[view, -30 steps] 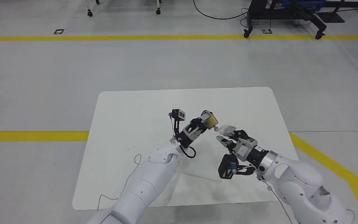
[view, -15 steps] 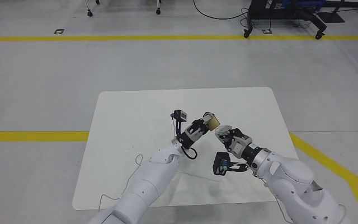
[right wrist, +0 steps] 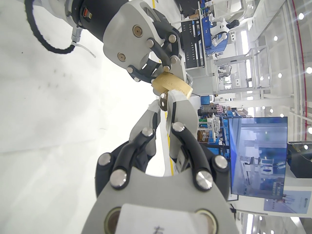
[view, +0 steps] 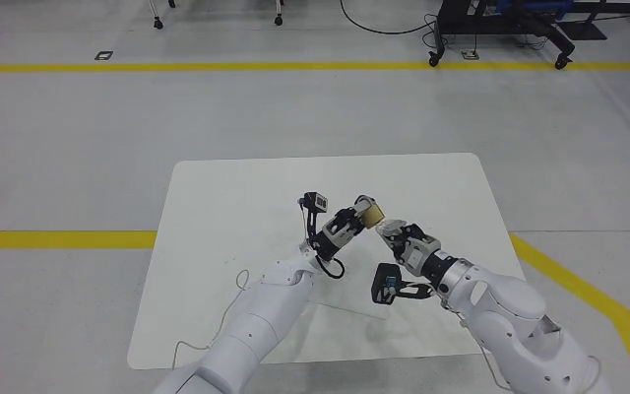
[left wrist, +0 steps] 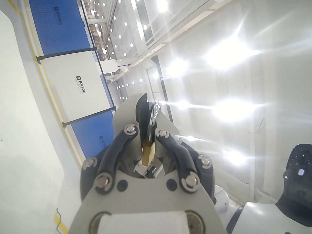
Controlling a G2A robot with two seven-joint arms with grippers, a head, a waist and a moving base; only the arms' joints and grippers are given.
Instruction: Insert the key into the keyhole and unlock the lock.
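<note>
A brass padlock (view: 370, 212) is held above the white table (view: 236, 217) by my left gripper (view: 356, 218), which is shut on it. In the left wrist view the padlock's brass body (left wrist: 148, 155) and its steel shackle (left wrist: 154, 114) sit between the fingers (left wrist: 142, 113). My right gripper (right wrist: 164, 102) is shut on a small silver key (right wrist: 162, 100). The key touches the underside of the padlock (right wrist: 171, 85); how far it is in is hidden. In the top view the right gripper (view: 391, 231) sits just right of the lock.
Both arms meet over the middle of the white table, well inside its edges. A crease runs across the table cover (view: 345, 307) near the front. Yellow floor lines (view: 79, 239) and wheeled carts (view: 492, 30) lie beyond the table.
My right gripper has moved left, closer to the padlock, and its wrist has turned. The left gripper has held the padlock in nearly the same place.
</note>
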